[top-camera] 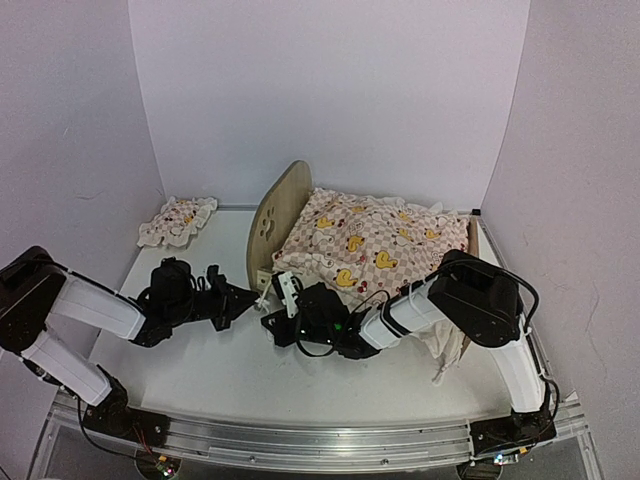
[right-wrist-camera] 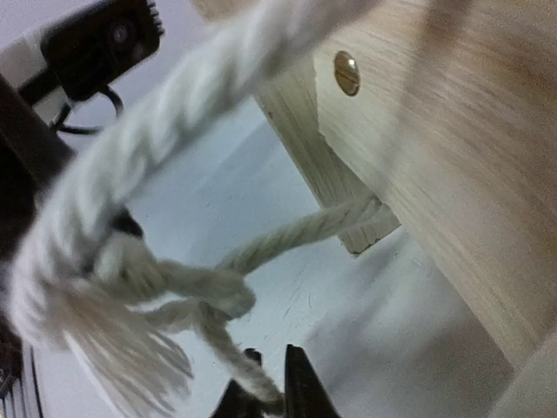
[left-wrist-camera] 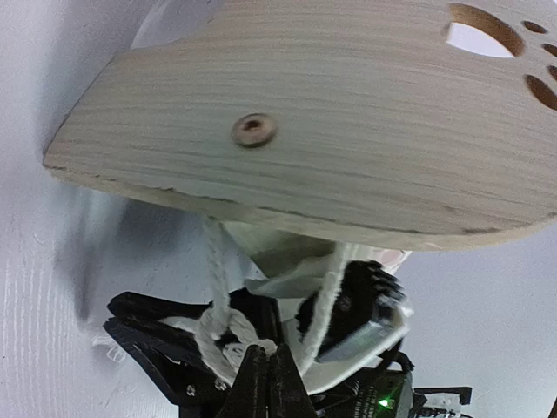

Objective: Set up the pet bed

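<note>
The pet bed stands mid-table, its plywood headboard [top-camera: 275, 215] with the paw cutout on the left. A pink duck-print cover [top-camera: 375, 240] lies over it and hides the striped base. A white rope [top-camera: 265, 283] hangs at the bed's near-left corner. My left gripper [top-camera: 250, 300] is shut, its tips [left-wrist-camera: 266, 353] against the rope's knot [left-wrist-camera: 218, 322] under the headboard [left-wrist-camera: 348, 113]. My right gripper [top-camera: 283, 300] is shut on a strand of the rope [right-wrist-camera: 287, 235] beside the wooden frame [right-wrist-camera: 435, 157], the strand passing between its fingertips [right-wrist-camera: 270, 383].
The small ruffled pillow [top-camera: 178, 220] lies at the back left near the wall. White walls close the table on three sides. The cover's edge hangs off the bed's near-right side [top-camera: 445, 345]. The two wrists are close together at the bed's corner.
</note>
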{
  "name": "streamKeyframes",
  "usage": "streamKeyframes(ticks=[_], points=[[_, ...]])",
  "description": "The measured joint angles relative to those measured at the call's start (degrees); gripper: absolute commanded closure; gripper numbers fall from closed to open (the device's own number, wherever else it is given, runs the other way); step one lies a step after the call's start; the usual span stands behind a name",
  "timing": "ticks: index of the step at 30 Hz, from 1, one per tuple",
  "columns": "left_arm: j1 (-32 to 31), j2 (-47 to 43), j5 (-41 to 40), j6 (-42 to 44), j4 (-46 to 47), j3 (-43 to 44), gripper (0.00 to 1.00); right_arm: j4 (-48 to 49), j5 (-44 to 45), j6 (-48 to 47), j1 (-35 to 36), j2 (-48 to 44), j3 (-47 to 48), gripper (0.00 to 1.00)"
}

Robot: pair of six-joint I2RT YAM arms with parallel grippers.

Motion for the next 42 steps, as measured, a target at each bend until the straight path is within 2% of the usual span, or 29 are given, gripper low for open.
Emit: streamKeyframes(ticks=[4, 7, 12, 20, 28, 35, 36, 38, 40, 42], points=[[0.1, -6.4, -2.2, 5.9, -1.4, 0.4, 1.00, 0.7, 1.6, -0.1, 0.0, 0.1, -0.2, 1.00], [0.1, -10.3, -5.3, 14.4, -5.2, 4.9, 1.00, 1.7, 3.7, -0.2, 0.0, 0.1, -0.3, 1.00], [-1.2, -9.2, -11.6, 31.4, -12.2, 15.6, 1.00, 3.8, 9.2, -0.1, 0.1, 0.1, -0.2, 1.00], [-3.3, -4.1, -25.0, 55.2, -19.8, 26.0, 1.00, 3.6, 17.4, -1.2, 1.6, 2.1, 3.3, 1.00], [-4.4, -0.9, -30.9, 65.9, -22.3, 32.5, 1.00, 0.4, 26.9, -1.1, 4.0, 2.5, 4.0, 1.00], [-4.0, 0.0, -34.3, 70.4, -15.2, 38.1, 1.00, -5.0, 28.3, -1.4, 4.6, 5.8, 5.1, 1.00], [-4.0, -0.1, -34.3, 70.8, -14.7, 38.1, 1.00, -5.3, 27.8, -1.7, 4.7, 5.8, 5.5, 0.95], [-4.0, -0.6, -34.2, 71.1, -14.3, 37.3, 0.96, -6.8, 27.2, -2.2, 4.7, 5.8, 6.4, 0.69], [-4.0, -2.9, -34.0, 70.8, -14.4, 33.9, 0.77, -7.6, 26.1, -2.9, 4.7, 5.6, 6.7, 0.47], [-4.0, -6.5, -33.9, 70.3, -15.6, 29.7, 0.60, -9.1, 24.2, -3.4, 4.8, 4.2, 6.1, 0.33]])
